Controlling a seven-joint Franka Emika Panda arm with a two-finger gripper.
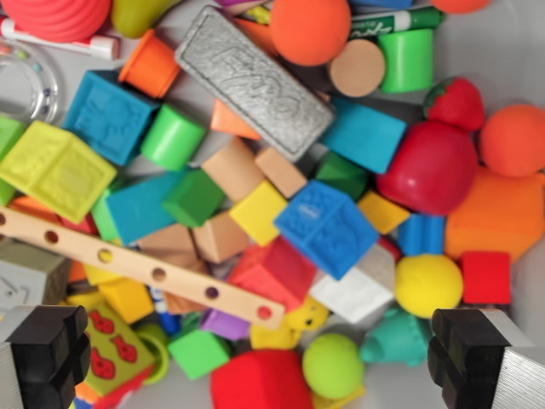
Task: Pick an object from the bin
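While my gripper (260,358) hangs over the bin, its fingers (47,349) stand wide apart at the wrist view's bottom corners w/ nothing held. Below, toys lie piled close: blue cube (326,227) approx. centre, red block (274,273) touching it, wooden strip (136,266) w/ holes to the left, grey eraser (254,81) above.

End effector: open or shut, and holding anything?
Open and empty. The end effector has its two black fingertips far apart at the wrist view's lower corners, above the toys.
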